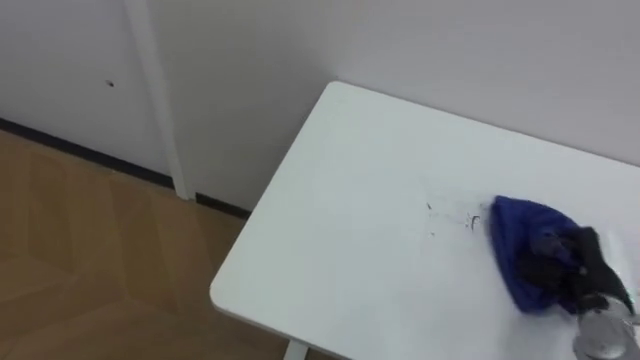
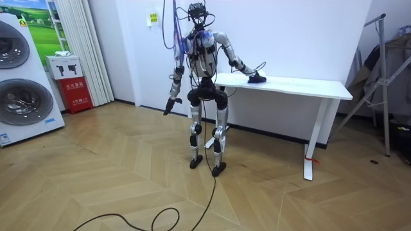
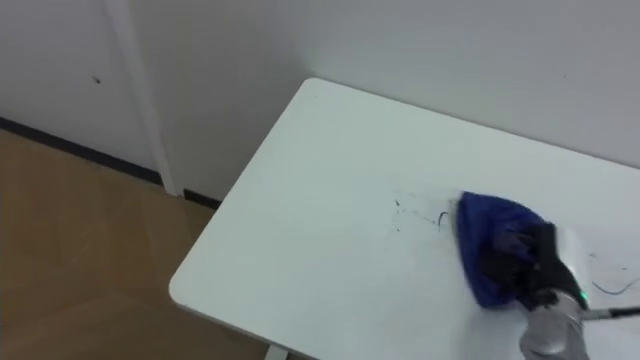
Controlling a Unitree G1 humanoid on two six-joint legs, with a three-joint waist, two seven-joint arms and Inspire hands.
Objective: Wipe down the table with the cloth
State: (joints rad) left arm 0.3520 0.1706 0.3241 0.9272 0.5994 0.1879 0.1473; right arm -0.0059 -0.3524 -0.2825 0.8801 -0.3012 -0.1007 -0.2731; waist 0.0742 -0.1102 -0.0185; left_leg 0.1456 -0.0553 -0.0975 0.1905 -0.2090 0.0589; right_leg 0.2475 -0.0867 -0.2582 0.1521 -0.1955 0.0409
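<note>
The robot stood on the wood floor (image 1: 90,250) at the short end of the white table (image 1: 340,220), facing the wall. Its left hand (image 2: 168,104) hung at its side, clear of the table, and that hand was open.

Its right arm reached in from the lower right. The right hand (image 1: 575,268) lay on top of a blue cloth (image 1: 518,232), with its dark fingers (image 1: 548,262) curled into the bunched folds and holding them. The cloth sat on the tabletop toward the table's right side, well in from the front edge and the left edge. It was heaped up more than it was spread flat.

Just off the cloth's left edge were a few thin dark marks (image 1: 472,221) on the white surface, with a smaller speck a little farther left. In the right eye view a thin bluish line (image 3: 612,288) showed on the top to the right of the hand.

Past the cloth, the tabletop ran up to its far left corner, which stood near the plain white wall (image 1: 480,50). A dark skirting ran along the foot of the wall where it met the floor.

In the room view, two washing machines (image 2: 22,96) and a red box (image 2: 77,90) stood well apart from the table, at the room view's left.
</note>
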